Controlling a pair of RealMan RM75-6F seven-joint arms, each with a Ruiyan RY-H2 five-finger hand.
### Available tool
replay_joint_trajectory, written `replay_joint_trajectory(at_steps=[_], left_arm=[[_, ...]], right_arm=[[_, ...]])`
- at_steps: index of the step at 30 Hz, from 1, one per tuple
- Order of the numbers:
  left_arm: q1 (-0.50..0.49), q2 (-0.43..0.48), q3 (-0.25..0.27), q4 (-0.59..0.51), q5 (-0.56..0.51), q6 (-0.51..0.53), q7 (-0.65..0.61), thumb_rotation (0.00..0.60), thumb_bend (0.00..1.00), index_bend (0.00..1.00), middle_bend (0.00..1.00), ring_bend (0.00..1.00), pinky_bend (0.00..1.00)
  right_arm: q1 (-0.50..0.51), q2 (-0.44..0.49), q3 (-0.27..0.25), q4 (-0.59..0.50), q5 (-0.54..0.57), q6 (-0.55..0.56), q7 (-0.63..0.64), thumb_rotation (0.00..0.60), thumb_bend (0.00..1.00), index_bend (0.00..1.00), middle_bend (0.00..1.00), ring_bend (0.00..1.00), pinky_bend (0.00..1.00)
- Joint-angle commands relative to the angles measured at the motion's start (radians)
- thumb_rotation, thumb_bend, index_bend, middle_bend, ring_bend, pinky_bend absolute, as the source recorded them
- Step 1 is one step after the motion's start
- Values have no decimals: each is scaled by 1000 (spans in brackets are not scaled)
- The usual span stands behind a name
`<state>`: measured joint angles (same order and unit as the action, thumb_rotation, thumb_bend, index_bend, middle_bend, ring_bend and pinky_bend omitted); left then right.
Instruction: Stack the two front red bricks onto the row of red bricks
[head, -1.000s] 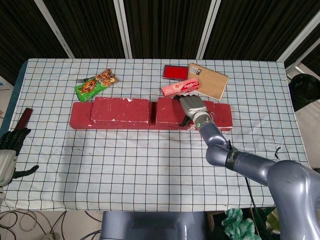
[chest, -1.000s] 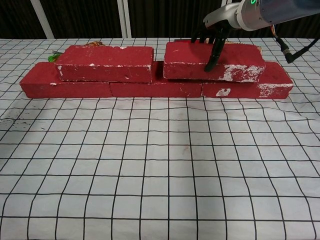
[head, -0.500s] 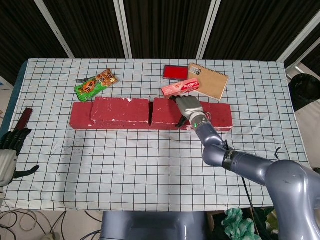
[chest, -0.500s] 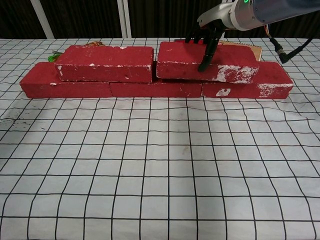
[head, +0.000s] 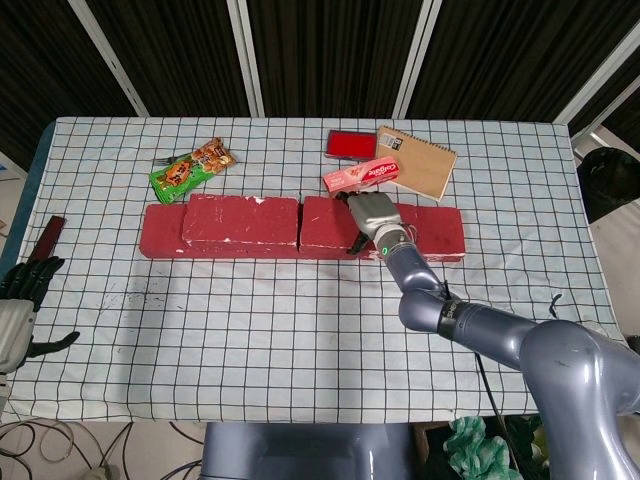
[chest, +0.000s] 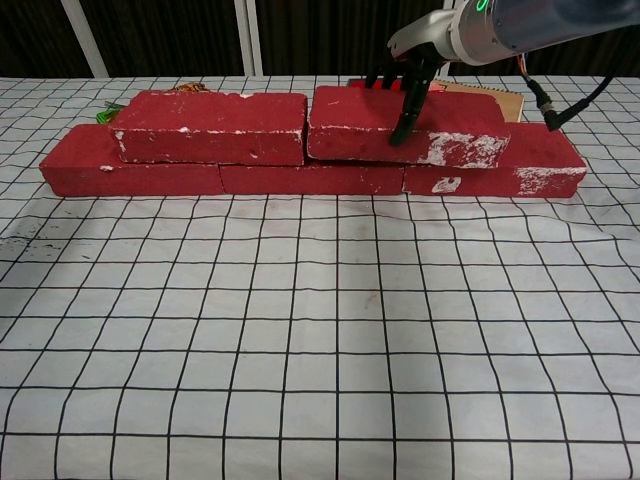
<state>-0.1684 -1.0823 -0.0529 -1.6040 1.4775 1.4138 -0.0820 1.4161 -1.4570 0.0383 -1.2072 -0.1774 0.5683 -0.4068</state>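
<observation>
A row of red bricks (head: 160, 242) (chest: 130, 170) lies across the checked cloth. Two more red bricks rest on top of it: a left one (head: 240, 220) (chest: 210, 125) and a right one (head: 322, 224) (chest: 350, 125), now almost end to end. My right hand (head: 372, 214) (chest: 412, 72) grips the right upper brick, thumb down its front face and fingers over its back edge. My left hand (head: 20, 305) hangs off the table's front left corner, fingers apart and holding nothing; the chest view does not show it.
Behind the bricks lie a green snack packet (head: 190, 167), a pink box (head: 361, 175), a red pad (head: 350, 143) and a brown notebook (head: 418, 160). A dark red strip (head: 46, 238) sits at the left table edge.
My right hand has slid the right upper brick leftward along the row, closing the gap to the left upper brick. The left hand has not moved.
</observation>
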Motion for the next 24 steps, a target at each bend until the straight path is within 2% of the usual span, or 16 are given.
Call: replay_joint_trajectory(at_steps=[1,24], left_arm=[[0,1,0,0,1,0,-1,600,0,51,52,0,0],[-1,1,-1,2,-1,-7,-3,600,0,51,52,0,0]], right_arm=[[3,-5,-3,8,8,1,-7,600,422,290,316,291,176],[4,-36,6,46,14,-16,-17,600,422,290,316,287,178]])
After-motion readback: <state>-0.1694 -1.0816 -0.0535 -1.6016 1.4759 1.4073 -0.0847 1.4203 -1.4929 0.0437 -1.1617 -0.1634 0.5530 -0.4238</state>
